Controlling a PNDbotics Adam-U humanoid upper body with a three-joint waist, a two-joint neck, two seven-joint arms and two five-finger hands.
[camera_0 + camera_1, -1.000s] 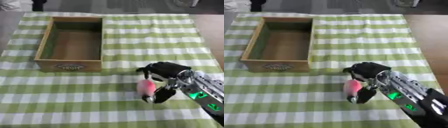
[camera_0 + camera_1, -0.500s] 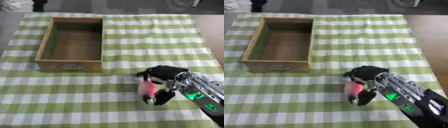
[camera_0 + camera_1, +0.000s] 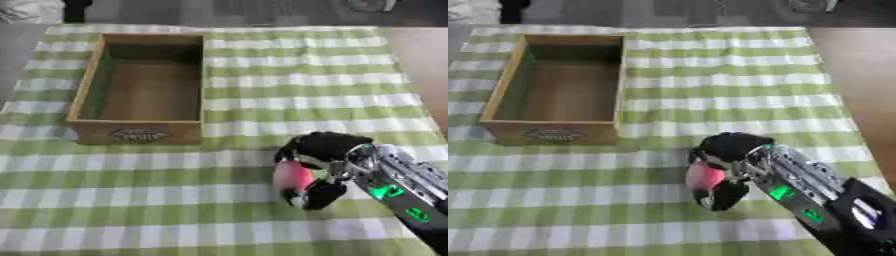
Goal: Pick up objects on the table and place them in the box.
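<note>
A pink rounded object (image 3: 291, 178) sits low over the green checked cloth, right of centre near the front. My right hand (image 3: 322, 155) comes in from the lower right, with its black fingers curled over the object's top and its thumb (image 3: 320, 194) underneath. The wooden box (image 3: 87, 91) stands at the back left, open at the top, with nothing visible inside. It lies well to the left of and beyond the hand. My left hand shows in neither view.
The green and white checked cloth (image 3: 262, 65) covers the table. A bare brown table surface (image 3: 859, 75) lies along the right edge. Dark shapes stand past the far edge.
The views have barely shifted. My right hand has stayed curled round the pink object at about the same spot on the cloth.
</note>
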